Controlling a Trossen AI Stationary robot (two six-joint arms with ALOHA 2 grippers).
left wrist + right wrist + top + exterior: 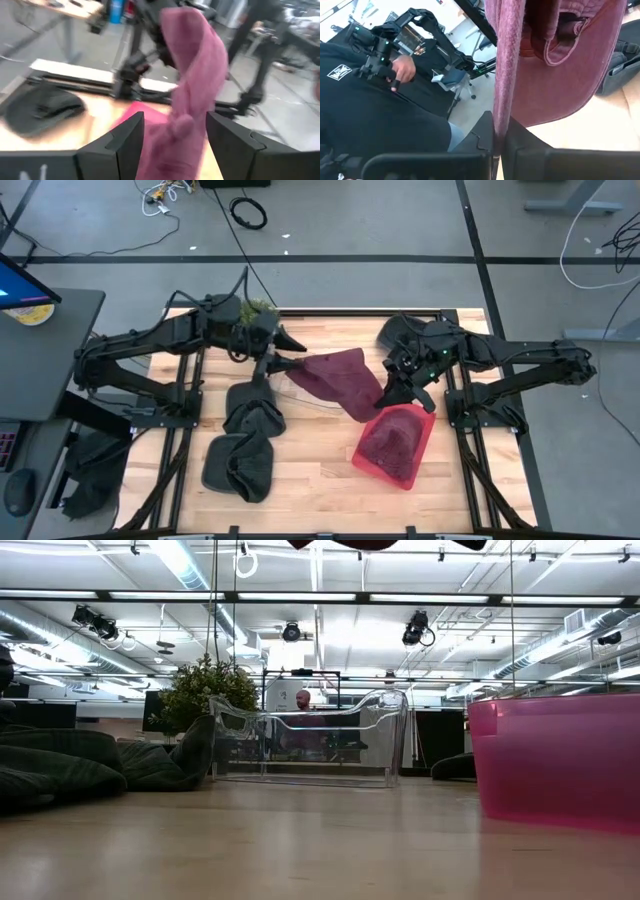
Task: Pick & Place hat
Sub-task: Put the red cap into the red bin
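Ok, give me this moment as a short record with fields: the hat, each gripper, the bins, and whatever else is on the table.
maroon hat: held up off the table between both arms, stretched out
right gripper: shut on the maroon hat's edge
left gripper: fingers open, hat fabric between them
pink bin: on the table's right side, holds another maroon hat
clear bin: on the table under the held hat
dark hats: piled on the table's left side
person: dark shirt, seen beyond the table in the right wrist view
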